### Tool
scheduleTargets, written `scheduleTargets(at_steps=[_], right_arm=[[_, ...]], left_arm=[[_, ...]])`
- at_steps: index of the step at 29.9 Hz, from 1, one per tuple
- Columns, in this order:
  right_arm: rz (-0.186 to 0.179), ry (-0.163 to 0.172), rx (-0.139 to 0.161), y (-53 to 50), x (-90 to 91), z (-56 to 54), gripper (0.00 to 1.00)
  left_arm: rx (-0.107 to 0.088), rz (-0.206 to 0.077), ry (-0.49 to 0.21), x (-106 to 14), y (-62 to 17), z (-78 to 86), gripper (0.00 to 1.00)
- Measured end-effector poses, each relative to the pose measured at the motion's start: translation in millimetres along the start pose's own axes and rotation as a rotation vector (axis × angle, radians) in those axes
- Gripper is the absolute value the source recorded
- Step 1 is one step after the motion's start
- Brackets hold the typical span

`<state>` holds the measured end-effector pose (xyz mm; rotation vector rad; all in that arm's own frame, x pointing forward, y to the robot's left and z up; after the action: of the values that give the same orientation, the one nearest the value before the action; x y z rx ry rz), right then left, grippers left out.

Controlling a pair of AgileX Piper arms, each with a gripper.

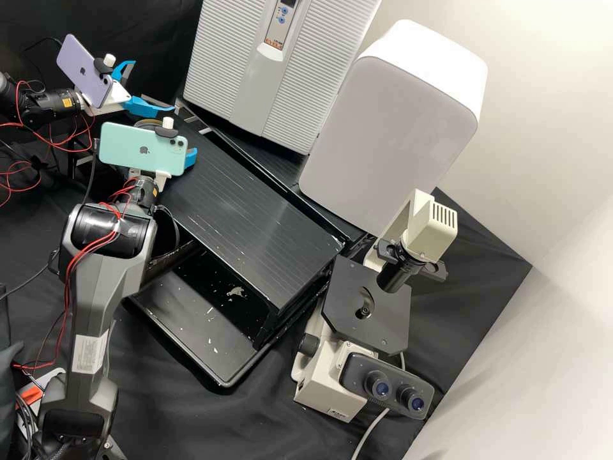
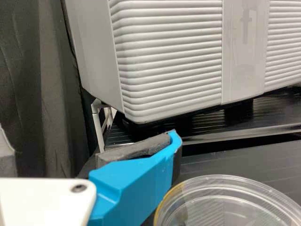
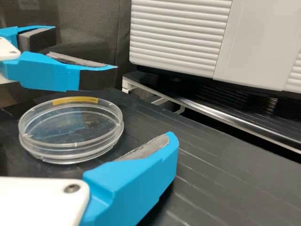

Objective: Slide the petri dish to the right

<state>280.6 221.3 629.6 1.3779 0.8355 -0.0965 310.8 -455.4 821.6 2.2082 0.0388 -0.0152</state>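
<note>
A clear lidded petri dish (image 3: 70, 127) with a yellow strip on its rim lies on the black ribbed platform (image 3: 225, 169), at its far left end. My left gripper (image 3: 82, 49) stands open just behind the dish, its lower finger (image 3: 56, 70) close over the dish's far rim. In its own view, one blue finger (image 2: 141, 183) sits beside the dish (image 2: 230, 202). My right gripper is open, with one blue finger (image 3: 141, 169) resting low beside the dish's right rim. In the high view this arm carries the teal phone (image 1: 143, 150).
A white ribbed machine (image 1: 274, 64) stands right behind the platform (image 1: 255, 223). To the right are a tall white box (image 1: 396, 121) and a microscope (image 1: 370, 319). An open black drawer (image 1: 204, 319) sits below the platform's front.
</note>
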Motion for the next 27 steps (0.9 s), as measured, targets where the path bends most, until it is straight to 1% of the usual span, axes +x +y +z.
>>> scheduleTargets(at_steps=[1,4,6,8,15,16,19,20,25,27], right_arm=[[-0.002,-0.005,0.0,0.2,1.7,1.1,1.0],[0.005,-0.009,0.002,4.8,6.4,1.2,1.0],[0.002,-0.017,0.002,6.0,9.5,2.2,1.0],[0.002,-0.016,0.002,7.4,12.7,1.0,1.0],[-0.004,-0.022,-0.005,6.4,21.2,1.9,1.0],[-0.004,-0.022,-0.006,6.2,21.9,2.1,0.0],[0.006,-0.033,-0.008,7.2,22.3,3.1,0.0],[0.005,-0.033,-0.014,7.0,22.3,3.2,0.0],[0.005,-0.033,-0.015,7.0,22.3,3.2,0.0],[0.005,-0.033,-0.019,7.0,22.3,3.2,0.0]], left_arm=[[0.0,0.0,0.0,0.0,0.0,0.0,1.0],[0.0,0.0,0.0,0.0,0.0,0.0,1.0],[0.0,0.0,0.0,0.0,0.0,0.0,1.0],[0.0,0.0,0.0,0.0,0.0,0.0,1.0],[0.0,0.0,0.0,0.0,0.0,0.0,1.0],[0.0,0.0,0.0,0.0,0.0,0.0,1.0],[0.0,0.0,0.0,0.0,0.0,0.0,1.0],[0.0,0.0,0.0,0.0,0.0,0.0,1.0],[0.0,0.0,0.0,0.0,0.0,0.0,1.0],[0.0,0.0,0.0,0.0,0.0,0.0,1.0]])
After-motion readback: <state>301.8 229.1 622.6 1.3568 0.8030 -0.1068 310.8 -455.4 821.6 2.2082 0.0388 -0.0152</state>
